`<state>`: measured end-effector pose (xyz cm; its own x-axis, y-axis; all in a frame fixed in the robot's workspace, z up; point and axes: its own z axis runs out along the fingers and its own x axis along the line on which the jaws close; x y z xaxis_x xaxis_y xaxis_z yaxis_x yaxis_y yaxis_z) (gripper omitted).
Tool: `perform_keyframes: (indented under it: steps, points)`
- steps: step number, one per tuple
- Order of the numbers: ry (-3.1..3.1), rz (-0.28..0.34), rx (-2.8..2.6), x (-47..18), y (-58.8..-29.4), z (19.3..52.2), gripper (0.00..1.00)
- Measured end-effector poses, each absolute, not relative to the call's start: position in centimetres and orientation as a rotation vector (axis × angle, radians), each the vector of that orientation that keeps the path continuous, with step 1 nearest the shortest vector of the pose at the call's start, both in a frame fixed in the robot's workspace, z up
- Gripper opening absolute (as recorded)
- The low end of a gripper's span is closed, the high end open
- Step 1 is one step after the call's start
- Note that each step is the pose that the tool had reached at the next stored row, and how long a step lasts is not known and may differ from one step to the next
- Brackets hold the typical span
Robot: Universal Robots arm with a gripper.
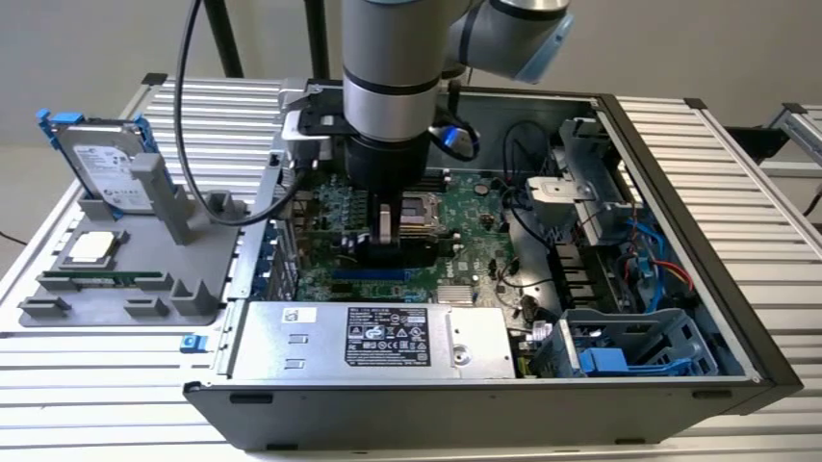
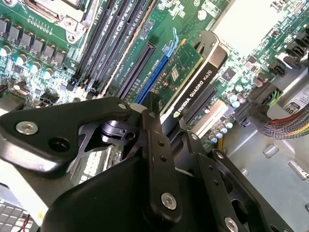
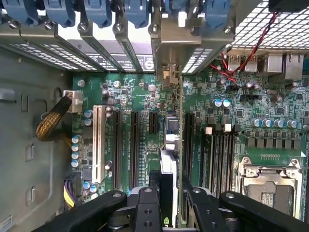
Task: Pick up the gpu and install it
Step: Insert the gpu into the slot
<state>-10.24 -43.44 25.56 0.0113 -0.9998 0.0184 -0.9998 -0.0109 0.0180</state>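
Observation:
My gripper (image 1: 385,239) is down inside the open computer case (image 1: 668,221), over the green motherboard (image 1: 475,241), and is shut on the gpu. In the second wrist view the gpu (image 2: 189,79) stands on edge between the fingers (image 2: 157,140), green board on one face and black shroud on the other, right along the blue slot (image 2: 147,82). In the first wrist view the gpu (image 3: 169,145) shows edge-on, its silver bracket (image 3: 166,53) up against the case's rear slot openings, with the gripper (image 3: 169,198) clamped around its top edge. I cannot tell whether the card is seated in the slot.
A grey fixture (image 1: 154,289) at the exterior view's left holds a silver hard drive in a blue frame (image 1: 110,159), a square chip (image 1: 90,248) and a thin memory stick (image 1: 103,279). In the case lie the power supply (image 1: 372,337), the processor socket (image 1: 422,207), a drive cage (image 1: 629,346) and cables (image 1: 526,183).

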Motion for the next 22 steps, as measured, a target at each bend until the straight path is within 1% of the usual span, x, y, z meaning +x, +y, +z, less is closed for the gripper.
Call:
perform_keyframes:
  steps: [22]
  points:
    - [-2.192,0.0,2.214,-10.98,-43.23,24.84,0.0]
